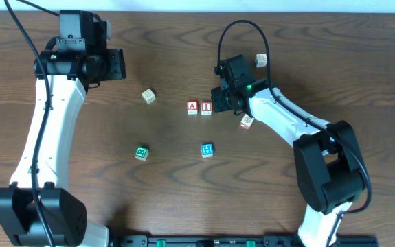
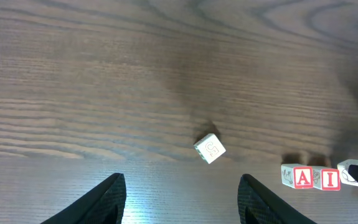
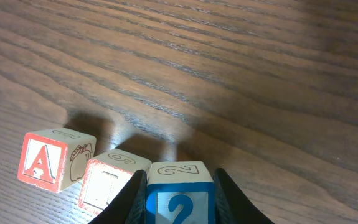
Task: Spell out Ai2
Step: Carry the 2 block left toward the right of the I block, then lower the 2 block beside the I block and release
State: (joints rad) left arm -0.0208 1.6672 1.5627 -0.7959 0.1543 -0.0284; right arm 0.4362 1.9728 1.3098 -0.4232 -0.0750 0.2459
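Note:
A red-lettered A block and a red I block stand side by side mid-table. My right gripper is shut on a blue 2 block, held right against the I block's right side, in line with the A block. In the overhead view the gripper hides the 2 block. My left gripper is open and empty, hovering high at the far left of the table. The A and I blocks also show in the left wrist view.
Loose blocks lie around: a cream block (also in the left wrist view), a green block, a blue block, a red-marked block close beside the right arm, and a cream block at the back.

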